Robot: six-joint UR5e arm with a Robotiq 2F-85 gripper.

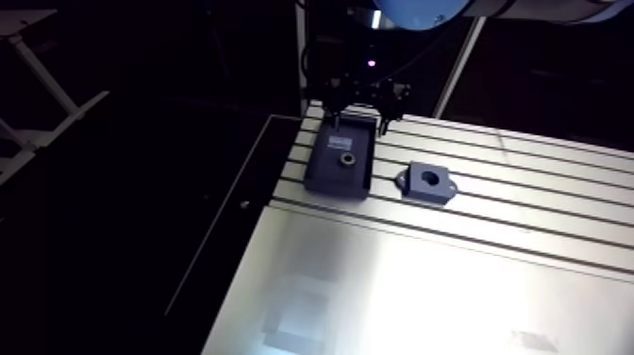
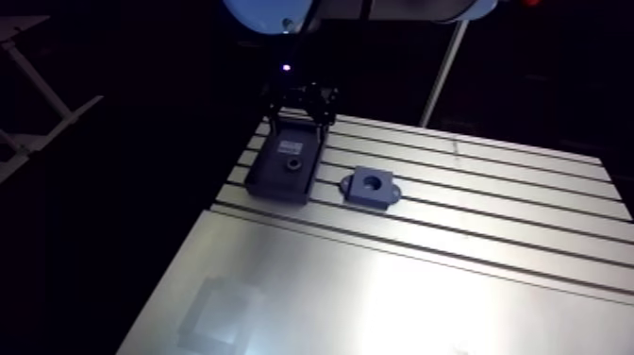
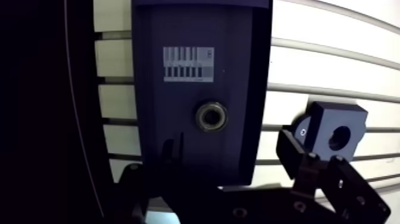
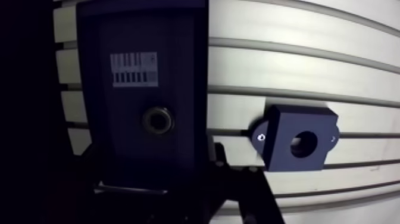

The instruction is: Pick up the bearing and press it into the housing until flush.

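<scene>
The bearing (image 3: pixel 212 115), a small metal ring, sits in a recess of a dark rectangular tray (image 3: pixel 172 113) that carries a white barcode label (image 3: pixel 188 64). The housing (image 3: pixel 324 119), a dark block with a round bore and small side ears, lies on the table beside the tray, empty. In the wrist view my gripper (image 3: pixel 214 170) is open, with the fingers set wide and nothing held; the bearing lies just ahead of them. In the arm view the gripper (image 1: pixel 359 119) hangs over the tray's far end, the housing (image 1: pixel 420 192) to its right.
The slotted aluminium table (image 1: pixel 528 189) runs right and toward the camera, where a smooth bright plate (image 1: pixel 406 283) covers it. The tray lies close to the table's left edge (image 1: pixel 253 160), with darkness beyond.
</scene>
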